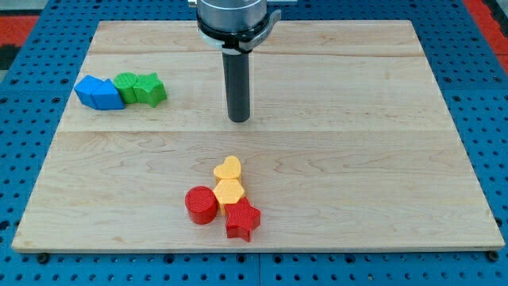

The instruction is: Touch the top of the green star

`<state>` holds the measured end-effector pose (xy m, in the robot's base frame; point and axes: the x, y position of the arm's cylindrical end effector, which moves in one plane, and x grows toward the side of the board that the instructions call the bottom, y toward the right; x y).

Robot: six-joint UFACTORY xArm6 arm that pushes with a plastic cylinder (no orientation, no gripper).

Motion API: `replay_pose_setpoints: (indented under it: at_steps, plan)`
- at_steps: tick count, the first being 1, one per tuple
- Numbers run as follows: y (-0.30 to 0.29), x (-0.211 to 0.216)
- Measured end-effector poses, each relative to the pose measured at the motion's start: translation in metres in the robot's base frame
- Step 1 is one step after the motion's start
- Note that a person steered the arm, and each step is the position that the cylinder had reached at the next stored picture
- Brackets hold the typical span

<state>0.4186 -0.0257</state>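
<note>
The green star lies at the view's left on the wooden board, touching a green round block on its left. A blue block sits left of that, touching it. My tip is on the board near the middle top, well to the right of the green star and apart from all blocks.
Toward the view's bottom centre sits a cluster: a yellow heart, a yellow hexagon, a red cylinder and a red star. A blue pegboard surrounds the board.
</note>
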Motion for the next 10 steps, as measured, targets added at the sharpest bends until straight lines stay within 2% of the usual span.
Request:
replay_pose_setpoints:
  at_steps: [4,6,7,9,10]
  plan:
    - [-0.005,0.001]
    - [-0.005,-0.028]
    - [-0.008,-0.060]
    - [-0.047,-0.127]
    - [-0.072,-0.137]
